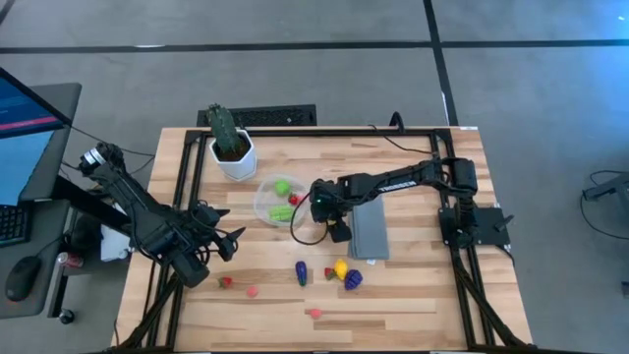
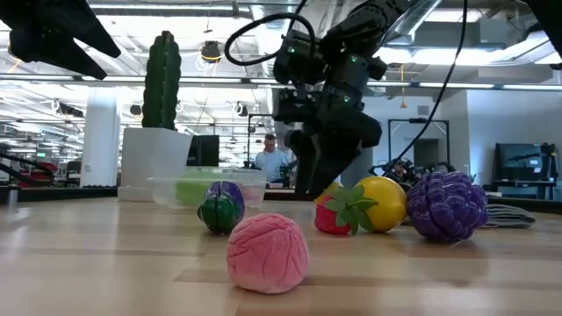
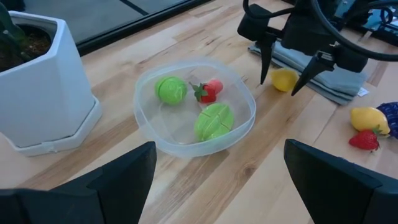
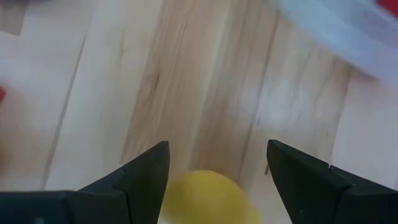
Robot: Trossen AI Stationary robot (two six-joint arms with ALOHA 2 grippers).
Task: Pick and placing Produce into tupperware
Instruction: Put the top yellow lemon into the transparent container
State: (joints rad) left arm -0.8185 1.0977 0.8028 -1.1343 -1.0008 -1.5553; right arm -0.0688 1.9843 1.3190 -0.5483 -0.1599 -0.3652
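Pink and knobbly, one toy fruit [image 2: 268, 253] sits right at the front of the low view, with a purple-and-green piece [image 2: 220, 206] behind it and a strawberry [image 2: 338, 213], a lemon [image 2: 380, 203] and a purple berry cluster [image 2: 446, 206] lined up to the right.

Over to the clear bowl [image 3: 245, 102], centre of the left wrist view: inside lie a round green piece [image 3: 171, 89], a sliced green piece [image 3: 213, 121] and a small red strawberry [image 3: 210, 90]. Upper left of that frame stands the white pot [image 3: 46, 87] with its cactus [image 2: 162, 81], just beside the bowl.

Now the right gripper [image 3: 283, 78], upper right of that frame: fingers spread, pointing down either side of a small yellow fruit [image 3: 284, 79] on the wood, next to the grey cloth [image 1: 371, 231]. Its own camera shows the yellow fruit [image 4: 205, 196] between the fingers, not pinched.

Lower left of the high view, the left gripper [image 1: 224, 243] waits wide open, holding nothing, high above the table's left part.
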